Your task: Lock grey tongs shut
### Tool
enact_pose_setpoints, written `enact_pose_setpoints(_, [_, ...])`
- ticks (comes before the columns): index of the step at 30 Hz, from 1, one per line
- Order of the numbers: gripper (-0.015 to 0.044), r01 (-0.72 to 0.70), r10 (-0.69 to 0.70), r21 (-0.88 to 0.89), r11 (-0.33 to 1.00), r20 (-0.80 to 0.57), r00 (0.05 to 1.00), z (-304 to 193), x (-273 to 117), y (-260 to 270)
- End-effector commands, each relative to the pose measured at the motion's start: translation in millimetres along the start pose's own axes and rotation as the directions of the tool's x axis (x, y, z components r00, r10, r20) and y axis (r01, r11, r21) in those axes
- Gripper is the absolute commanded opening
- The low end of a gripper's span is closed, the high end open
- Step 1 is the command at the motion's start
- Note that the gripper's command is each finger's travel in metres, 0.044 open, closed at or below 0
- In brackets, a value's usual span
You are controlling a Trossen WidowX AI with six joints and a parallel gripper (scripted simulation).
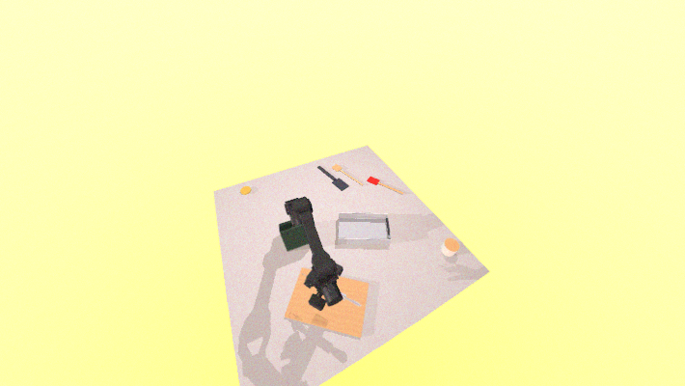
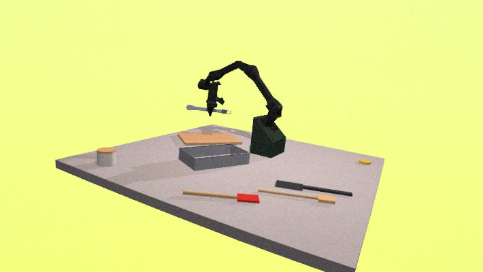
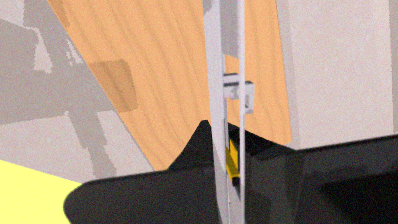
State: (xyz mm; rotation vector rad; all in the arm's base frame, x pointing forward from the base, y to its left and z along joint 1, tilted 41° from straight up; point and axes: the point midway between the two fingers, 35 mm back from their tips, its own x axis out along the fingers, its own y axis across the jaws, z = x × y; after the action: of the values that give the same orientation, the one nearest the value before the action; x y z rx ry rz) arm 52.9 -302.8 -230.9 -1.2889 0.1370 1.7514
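Has one tool (image 1: 332,294) (image 2: 210,113) (image 3: 231,150) grasping one pair of tongs (image 1: 351,300) (image 2: 198,109) (image 3: 215,75). Counts one board (image 1: 354,316) (image 2: 209,139) (image 3: 150,65), one tin (image 1: 363,239) (image 2: 221,162), three utensils (image 1: 341,184) (image 2: 248,198). Shows both tong ends in exterior, one in top.

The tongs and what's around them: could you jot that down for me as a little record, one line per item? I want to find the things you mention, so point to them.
tongs: grey (image 1: 351,299) (image 2: 197,108) (image 3: 215,65), roughly level, in the air
jaws: shut on the tongs (image 2: 210,111)
wooden board: flat on the table, below the tongs (image 1: 354,320) (image 2: 211,139) (image 3: 165,65)
roasting tin: upright, no tongs in it (image 1: 363,243) (image 2: 221,164)
red-headed tool: lying on the table (image 1: 373,180) (image 2: 248,198)
lock: cannot tell whether it has caught
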Motion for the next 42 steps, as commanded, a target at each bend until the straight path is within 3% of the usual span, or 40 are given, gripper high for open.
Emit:
enact_pose_setpoints(1, [-0.0150,0.019,-0.017,0.019,1.000,-0.080,0.997,0,5,5])
enact_pose_setpoints(20, [-0.0150,0.063,-0.045,0.027,0.998,-0.438,0.898,-3,26,19])
enact_pose_setpoints(42, [-0.0150,0.050,-0.021,0.014,0.999,-0.768,0.640,14,21,16])
